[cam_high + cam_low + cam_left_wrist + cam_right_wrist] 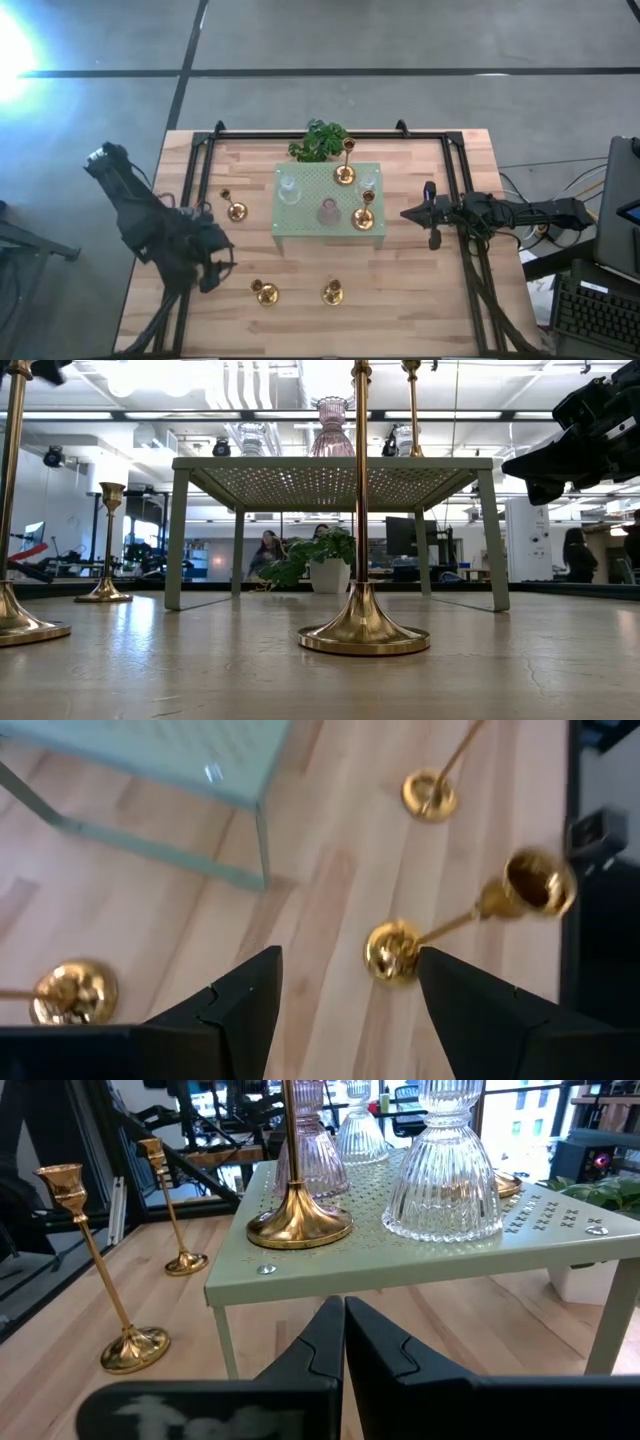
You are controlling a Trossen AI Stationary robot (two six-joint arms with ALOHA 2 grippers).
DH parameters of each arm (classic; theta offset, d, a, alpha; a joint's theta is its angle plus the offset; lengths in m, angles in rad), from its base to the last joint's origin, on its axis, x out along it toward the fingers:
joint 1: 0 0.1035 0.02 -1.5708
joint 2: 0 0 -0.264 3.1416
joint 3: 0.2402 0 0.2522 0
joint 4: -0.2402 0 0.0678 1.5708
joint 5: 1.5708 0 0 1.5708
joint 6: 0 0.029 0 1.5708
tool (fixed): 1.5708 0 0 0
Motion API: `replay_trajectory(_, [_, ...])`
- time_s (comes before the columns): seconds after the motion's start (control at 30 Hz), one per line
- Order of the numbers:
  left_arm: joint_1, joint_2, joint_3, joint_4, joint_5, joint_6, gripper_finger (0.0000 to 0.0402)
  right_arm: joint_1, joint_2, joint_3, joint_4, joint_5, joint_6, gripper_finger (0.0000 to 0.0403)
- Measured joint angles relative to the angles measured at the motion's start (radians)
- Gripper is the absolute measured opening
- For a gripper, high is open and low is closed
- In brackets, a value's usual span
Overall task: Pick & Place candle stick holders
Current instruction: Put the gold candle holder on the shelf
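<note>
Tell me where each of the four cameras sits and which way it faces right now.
High: overhead, straight down on the table; both arms show.
Low: table height, level under the green stand; one arm at upper right.
Left wrist: above the left gripper, open, facing down at a brass holder.
Right wrist: behind the right gripper, shut, facing the stand's corner.
Shared: right wrist and high views both show a clear glass holder on the stand.

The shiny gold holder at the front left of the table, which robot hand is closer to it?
Left. The left gripper hovers open just beside that gold brass holder; the right gripper waits shut beyond the pale green stand.
</note>
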Motion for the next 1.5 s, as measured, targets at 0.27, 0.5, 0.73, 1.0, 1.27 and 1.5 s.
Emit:
replay_trajectory(0.27, [-0.065,0.094,-0.059,0.056,0.004,-0.071,0.0238,0.0,0.0,0.0,0.0,0.0,0.0,0.0008])
replay_trajectory(0.5, [-0.094,0.169,-0.128,0.294,0.004,-0.015,0.0238,0.0,0.0,0.0,0.0,0.0,0.0,0.0008])
replay_trajectory(0.73, [-0.095,0.225,-0.186,0.409,0.022,-0.008,0.0239,0.0,0.0,0.0,0.0,0.0,0.0,0.0008])
replay_trajectory(1.0, [-0.094,0.236,-0.252,0.631,0.021,0.113,0.0239,0.0,0.0,0.0,0.0,0.0,0.0,0.0008])
replay_trajectory(1.27, [-0.074,0.235,-0.278,0.659,-0.037,0.163,0.0239,0.0,0.0,0.0,0.0,0.0,0.0,0.0008])
replay_trajectory(1.5, [-0.044,0.235,-0.288,0.757,-0.032,0.269,0.0239,0.0,0.0,0.0,0.0,0.0,0.0,0.0008])
